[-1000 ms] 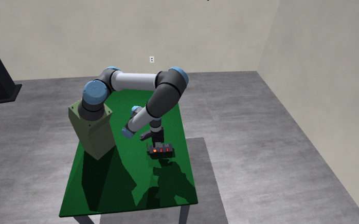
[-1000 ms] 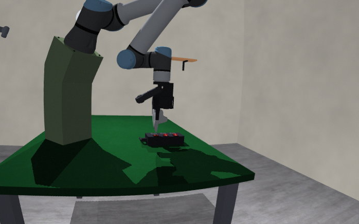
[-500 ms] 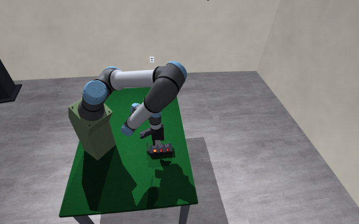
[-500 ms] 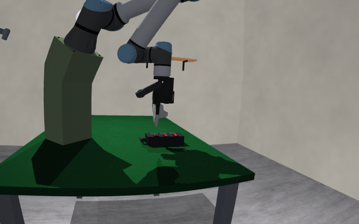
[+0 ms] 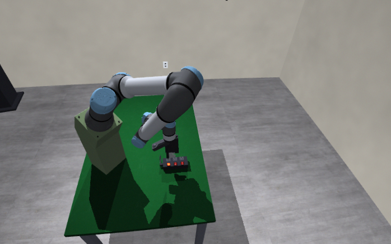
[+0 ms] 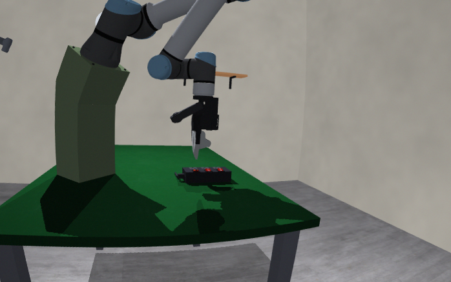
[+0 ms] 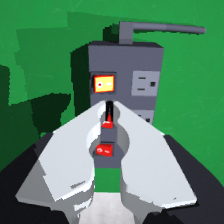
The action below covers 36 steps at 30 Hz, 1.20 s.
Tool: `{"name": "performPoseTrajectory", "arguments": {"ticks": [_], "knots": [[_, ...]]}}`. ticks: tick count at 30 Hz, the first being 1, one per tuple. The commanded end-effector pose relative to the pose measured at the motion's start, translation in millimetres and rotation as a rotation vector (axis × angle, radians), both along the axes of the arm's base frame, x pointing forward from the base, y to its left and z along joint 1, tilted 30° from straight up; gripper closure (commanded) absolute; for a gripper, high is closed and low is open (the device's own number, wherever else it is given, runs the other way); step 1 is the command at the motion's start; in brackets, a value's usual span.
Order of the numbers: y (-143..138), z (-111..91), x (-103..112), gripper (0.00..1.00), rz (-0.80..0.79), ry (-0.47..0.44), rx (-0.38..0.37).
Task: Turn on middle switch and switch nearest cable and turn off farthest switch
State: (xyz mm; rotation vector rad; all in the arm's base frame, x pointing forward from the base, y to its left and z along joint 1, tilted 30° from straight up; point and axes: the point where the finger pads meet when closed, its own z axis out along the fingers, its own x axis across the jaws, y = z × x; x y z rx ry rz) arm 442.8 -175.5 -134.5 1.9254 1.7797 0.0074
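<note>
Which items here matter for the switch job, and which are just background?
Job:
power strip
its three red switches
cable
gripper, shut and empty, above the strip

Background:
green table
arm pedestal
wall outlet
wall shelf

Matt green table (image 5: pixel 115 193); glowing red switches (image 5: pixel 175 163)

Three views, one green table (image 5: pixel 191 127).
Top: high, distant, looking down. Exterior: low, side-on at table height. Wrist: close, straight down. All share the power strip (image 7: pixel 125 75).
</note>
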Motion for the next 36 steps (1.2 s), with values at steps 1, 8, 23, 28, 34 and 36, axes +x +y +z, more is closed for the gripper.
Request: {"name": "performPoseTrajectory", "arguments": {"ticks": [1, 8, 23, 28, 34, 36], "knots": [[0.2, 2.2, 3.1, 1.00, 0.000, -0.001, 0.000], [4.2, 26.9, 35.2, 1.00, 0.000, -0.001, 0.000], [4.8, 29.5, 38.0, 1.00, 0.000, -0.001, 0.000], [4.8, 29.5, 38.0, 1.00, 0.000, -0.001, 0.000], [4.8, 29.5, 38.0, 1.00, 0.000, -0.001, 0.000], [4.8, 29.5, 38.0, 1.00, 0.000, -0.001, 0.000]]}}
